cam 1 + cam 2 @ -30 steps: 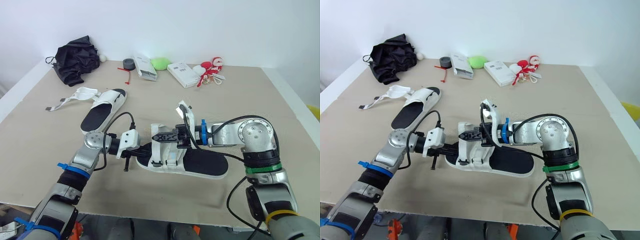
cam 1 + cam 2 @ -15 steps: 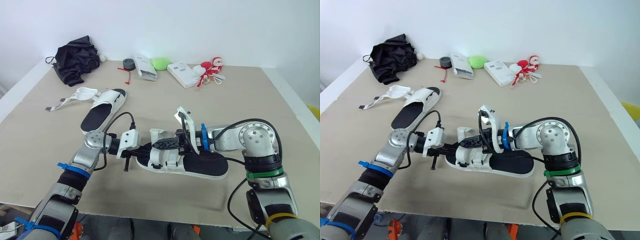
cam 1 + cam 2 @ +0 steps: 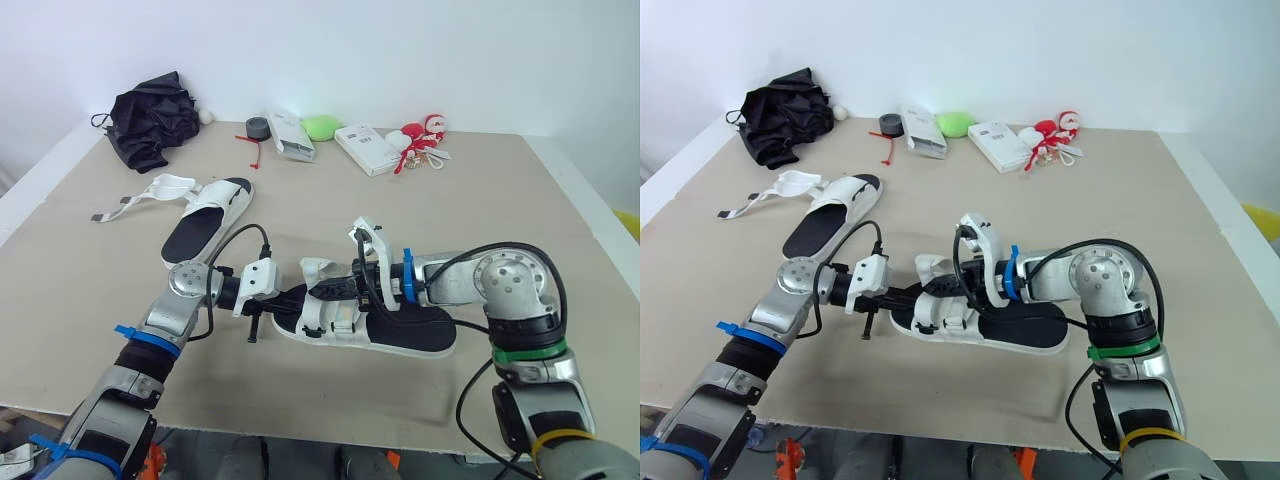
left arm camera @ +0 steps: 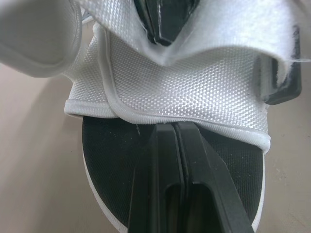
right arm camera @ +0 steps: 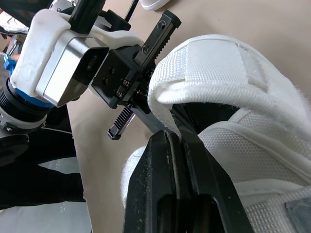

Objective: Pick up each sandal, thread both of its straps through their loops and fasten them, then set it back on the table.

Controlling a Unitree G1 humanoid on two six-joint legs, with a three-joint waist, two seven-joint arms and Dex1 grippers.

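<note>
No word, number or brand can be read anywhere. At the far edge of the table (image 3: 560, 200), the white box (image 3: 366, 148) and the packet (image 3: 291, 135) carry some grey print, but it is too small to make out. The strap (image 5: 214, 73) of the sandal (image 3: 400, 332), seen close in the wrist views, is plain white weave, and no mark can be read on it.
</note>
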